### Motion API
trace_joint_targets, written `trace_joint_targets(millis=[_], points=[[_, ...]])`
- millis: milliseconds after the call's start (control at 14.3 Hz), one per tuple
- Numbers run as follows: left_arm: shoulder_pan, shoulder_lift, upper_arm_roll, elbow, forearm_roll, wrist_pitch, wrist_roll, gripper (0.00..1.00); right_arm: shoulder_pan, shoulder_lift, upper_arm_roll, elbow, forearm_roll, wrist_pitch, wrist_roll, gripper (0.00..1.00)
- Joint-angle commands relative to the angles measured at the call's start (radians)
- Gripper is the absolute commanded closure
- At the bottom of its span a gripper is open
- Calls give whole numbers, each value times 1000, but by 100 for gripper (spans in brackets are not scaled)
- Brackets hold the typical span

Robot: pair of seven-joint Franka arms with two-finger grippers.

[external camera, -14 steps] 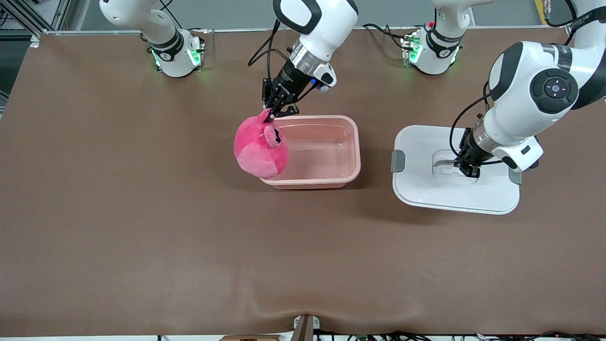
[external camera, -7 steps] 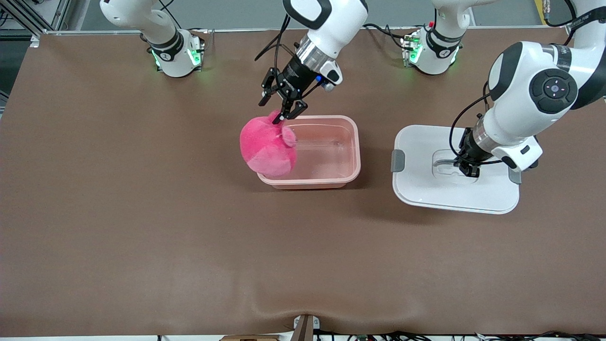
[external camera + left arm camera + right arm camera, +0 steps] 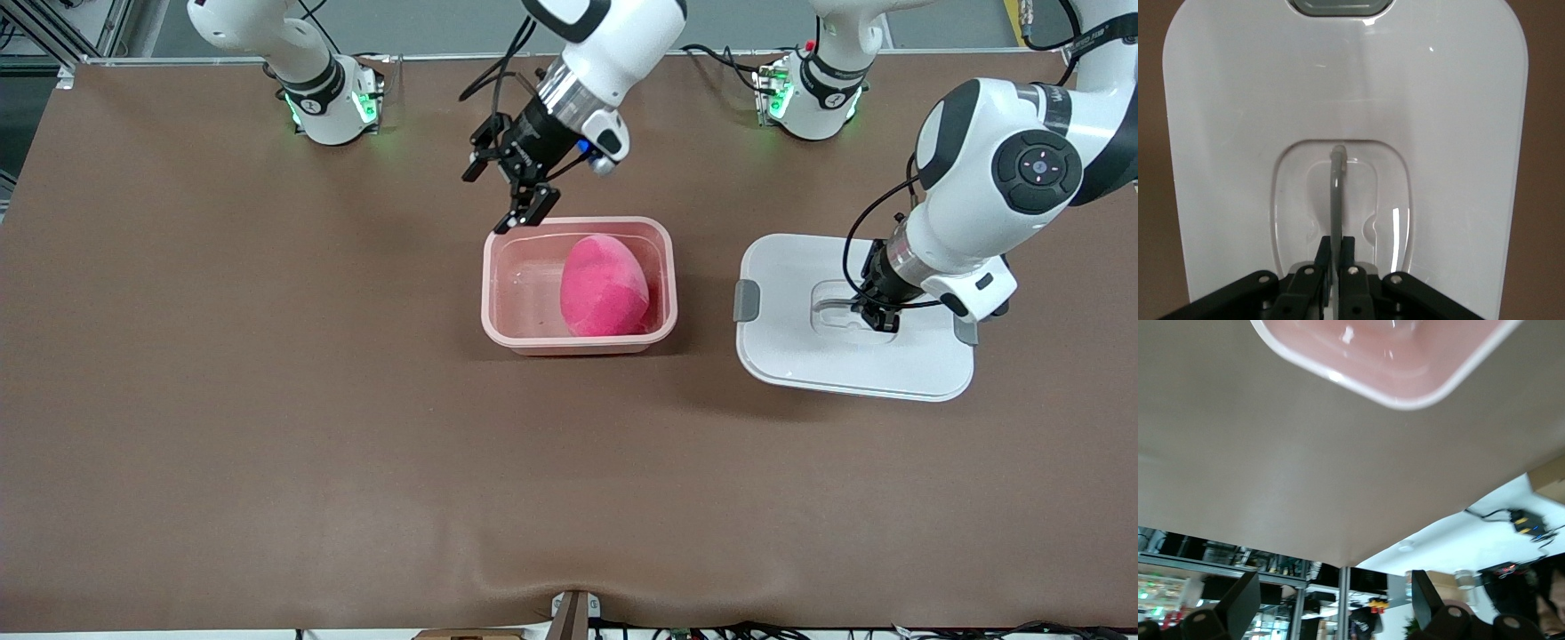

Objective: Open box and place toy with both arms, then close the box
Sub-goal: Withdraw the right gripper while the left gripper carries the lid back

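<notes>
While the toy [image 3: 605, 286] lies in the open box [image 3: 498, 329], the right gripper [image 3: 500, 191] hangs released over its corner. Beside it, the lid [image 3: 791, 356] hangs in the air, the left gripper [image 3: 880, 318] clenched on its handle [image 3: 1335, 193].

The box [image 3: 579, 284] sits open on the table [image 3: 267, 400], the toy [image 3: 605, 286] lying inside it toward the left arm's end; the right gripper [image 3: 502, 191] hangs spread and empty over the box's corner; the lid [image 3: 853, 316] hangs in the air beside the box, the left gripper [image 3: 878, 316] pinched on its handle [image 3: 834, 304].
</notes>
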Motion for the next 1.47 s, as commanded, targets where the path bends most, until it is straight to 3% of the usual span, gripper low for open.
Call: trace_joint_targets(millis=[0, 420, 770, 1120, 1400], points=[[18, -44, -9, -32, -20, 8, 32, 100, -96, 6, -8, 23, 12, -3, 0, 0], [18, -51, -9, -33, -20, 3, 33, 100, -366, 6, -6, 25, 47, 127, 18, 0], [10, -59, -44, -32, -25, -1, 4, 100, -639, 15, -6, 20, 134, 389, 40, 0], [6, -48, -154, 5, -59, -3, -178, 100, -912, 55, -6, 9, 350, 669, 178, 0], [-2, -19, -229, 42, -65, -3, -278, 100, -1019, 129, -6, 8, 515, 798, 420, 0]])
